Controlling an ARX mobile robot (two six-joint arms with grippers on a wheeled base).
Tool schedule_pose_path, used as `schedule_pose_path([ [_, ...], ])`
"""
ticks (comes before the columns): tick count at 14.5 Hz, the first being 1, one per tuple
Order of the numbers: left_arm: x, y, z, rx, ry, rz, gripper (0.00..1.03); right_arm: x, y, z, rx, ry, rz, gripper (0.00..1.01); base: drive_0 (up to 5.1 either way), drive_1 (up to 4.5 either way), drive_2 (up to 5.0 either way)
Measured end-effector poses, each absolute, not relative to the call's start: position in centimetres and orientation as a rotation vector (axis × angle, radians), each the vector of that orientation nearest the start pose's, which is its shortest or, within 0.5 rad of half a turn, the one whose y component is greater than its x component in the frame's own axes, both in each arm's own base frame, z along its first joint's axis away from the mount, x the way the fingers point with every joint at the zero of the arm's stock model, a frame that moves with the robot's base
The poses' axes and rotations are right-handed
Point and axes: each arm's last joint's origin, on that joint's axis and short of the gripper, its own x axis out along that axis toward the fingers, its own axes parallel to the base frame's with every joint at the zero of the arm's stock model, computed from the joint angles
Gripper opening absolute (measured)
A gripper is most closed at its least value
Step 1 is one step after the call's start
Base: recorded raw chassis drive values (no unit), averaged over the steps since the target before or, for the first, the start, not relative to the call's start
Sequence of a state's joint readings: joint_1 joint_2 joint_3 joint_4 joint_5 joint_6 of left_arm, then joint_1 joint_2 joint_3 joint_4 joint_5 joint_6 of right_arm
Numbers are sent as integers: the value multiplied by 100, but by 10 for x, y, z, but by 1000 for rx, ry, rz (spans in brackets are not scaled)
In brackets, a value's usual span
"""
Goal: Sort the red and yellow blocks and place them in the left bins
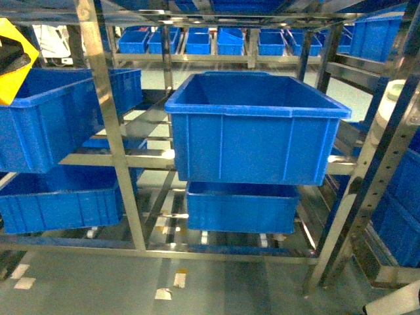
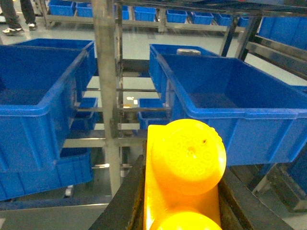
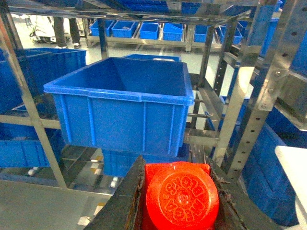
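The yellow brick [image 2: 184, 177] is pinched between the jaws of the left hand [image 2: 180, 201], with a blue crate [image 2: 38, 103] at ten o'clock. The red cube [image 3: 180, 194] is clamped in the right hand [image 3: 177, 201], below another blue crate [image 3: 122, 108] at twelve o'clock.

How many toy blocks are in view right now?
2. A yellow block is gripped by the left gripper; a red block is gripped by the right gripper. Others could lie hidden inside the crates.
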State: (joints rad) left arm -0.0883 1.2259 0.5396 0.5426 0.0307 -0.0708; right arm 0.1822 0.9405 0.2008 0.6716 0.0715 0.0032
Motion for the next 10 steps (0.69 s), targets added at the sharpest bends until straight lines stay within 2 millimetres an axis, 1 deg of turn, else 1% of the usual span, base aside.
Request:
schedule_pose_path([
  [10, 253, -23, 229, -66, 151, -113, 27, 180, 31, 189, -6, 72, 111, 28, -504, 242, 242],
])
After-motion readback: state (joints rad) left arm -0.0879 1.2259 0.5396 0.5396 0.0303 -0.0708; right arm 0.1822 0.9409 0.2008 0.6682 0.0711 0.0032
